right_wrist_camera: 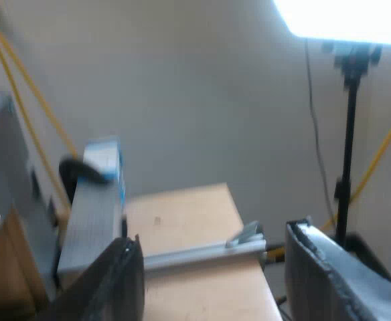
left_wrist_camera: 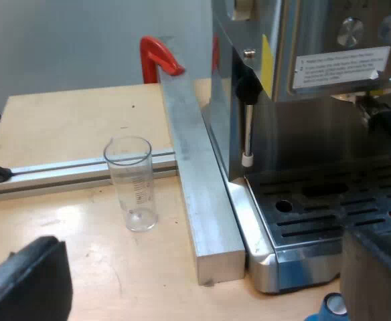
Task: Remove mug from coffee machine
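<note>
Hovering with left hand (left_wrist_camera: 202,267) released, empty, facing the slotted drip tray (left_wrist_camera: 329,200) of the steel espresso machine (left_wrist_camera: 282,127), likely to line up a reach. Holding right hand (right_wrist_camera: 212,254) spread and empty near a corner of the pale wooden table (right_wrist_camera: 182,221). Cannot tell where the mug stands.

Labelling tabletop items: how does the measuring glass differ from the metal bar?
The measuring glass is clear and stands upright; the metal bar is grey and lies flat. The bar lies along the espresso machine; the glass stands apart from it. Both rest on the wooden table.
</note>
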`<state>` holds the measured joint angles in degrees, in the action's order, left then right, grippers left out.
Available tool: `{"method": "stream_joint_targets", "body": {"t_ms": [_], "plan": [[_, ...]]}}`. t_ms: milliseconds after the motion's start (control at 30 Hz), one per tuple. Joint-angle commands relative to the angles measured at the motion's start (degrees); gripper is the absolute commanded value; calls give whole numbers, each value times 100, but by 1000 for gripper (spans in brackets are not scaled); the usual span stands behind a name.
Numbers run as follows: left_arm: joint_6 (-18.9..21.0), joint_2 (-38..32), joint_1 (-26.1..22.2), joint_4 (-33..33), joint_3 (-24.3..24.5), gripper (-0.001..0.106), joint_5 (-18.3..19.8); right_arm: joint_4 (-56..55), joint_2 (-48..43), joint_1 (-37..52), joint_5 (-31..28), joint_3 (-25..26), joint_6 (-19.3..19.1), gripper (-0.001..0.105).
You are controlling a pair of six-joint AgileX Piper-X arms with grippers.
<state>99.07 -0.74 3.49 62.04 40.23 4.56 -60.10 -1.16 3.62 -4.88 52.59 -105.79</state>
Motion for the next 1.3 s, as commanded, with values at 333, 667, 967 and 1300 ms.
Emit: {"method": "stream_joint_targets", "body": {"t_ms": [333, 667, 967, 1300], "plan": [[-84, -791, -2, -588, -592, 82, -110, 139, -190, 3, 388, -1207, 52, 50], [-84, -791, -2, -655, -1228, 82, -96, 154, -180, 3, 388, -2224, 42, 50], [-57, -791, -2, -682, -1240, 82, 45, 458, -181, 3, 388, -2415, 55, 50], [-58, -791, -2, -750, -1272, 82, 71, 460, -181, 3, 388, -2415, 55, 50]]}}
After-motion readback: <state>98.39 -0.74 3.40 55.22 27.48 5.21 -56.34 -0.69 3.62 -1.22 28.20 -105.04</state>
